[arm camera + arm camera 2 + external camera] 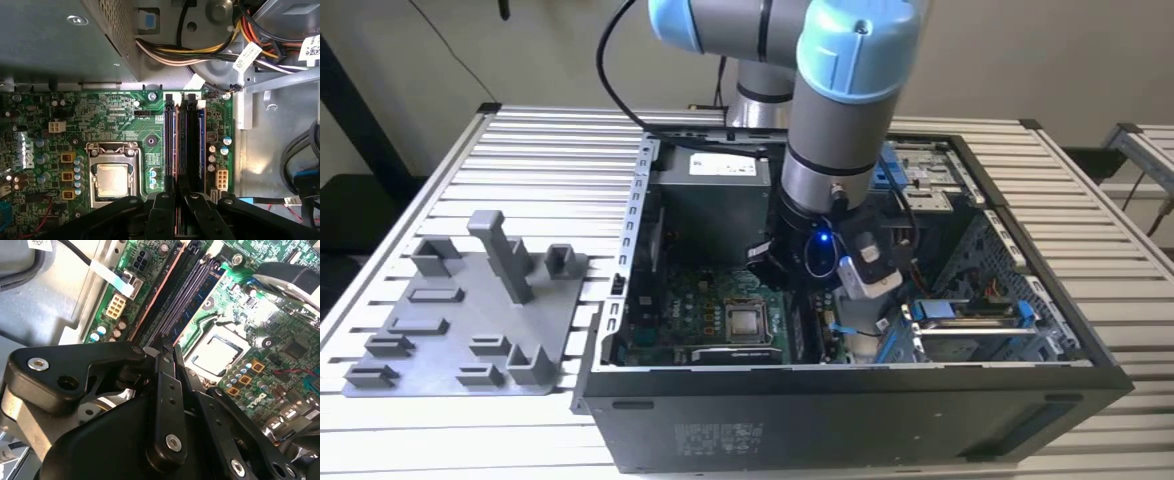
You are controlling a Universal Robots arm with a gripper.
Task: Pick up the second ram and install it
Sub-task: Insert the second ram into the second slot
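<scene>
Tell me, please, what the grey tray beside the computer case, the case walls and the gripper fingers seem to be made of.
The grey tray looks like matte moulded or printed plastic: uniform grey, no shine. The computer case seems painted sheet metal outside, bare grey steel inside, with punched holes and folded edges in the first wrist view. The gripper fingers appear black with a dull sheen and metal screws; plastic or coated metal, I cannot tell.

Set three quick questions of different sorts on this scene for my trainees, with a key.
1. True or false: the grey tray lies on the slatted table, outside the computer case.
2. The hand hangs over: A the memory slots; B the grey tray; C the slatted table.
3. Fill in: the light on the arm's wrist glows ____.
Key: 1 true; 2 A; 3 blue.
</scene>
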